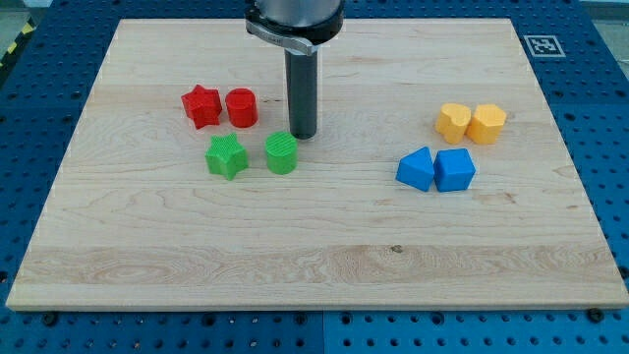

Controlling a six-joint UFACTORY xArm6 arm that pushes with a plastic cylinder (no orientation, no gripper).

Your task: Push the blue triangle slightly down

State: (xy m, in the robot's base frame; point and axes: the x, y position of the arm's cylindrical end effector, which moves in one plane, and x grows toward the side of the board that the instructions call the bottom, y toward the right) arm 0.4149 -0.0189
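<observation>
The blue triangle (417, 169) lies on the wooden board at the view's right of centre, touching a blue cube-like block (455, 169) on its right. My tip (303, 135) stands well to the left of both, just above and right of a green round block (281, 152). The rod rises from the tip to the view's top.
A green star (227, 156) lies left of the green round block. A red star (201, 105) and a red cylinder (242, 107) sit above them. Two yellow blocks (453, 122) (486, 124) lie above the blue pair. The wooden board (314, 265) sits on a blue perforated table.
</observation>
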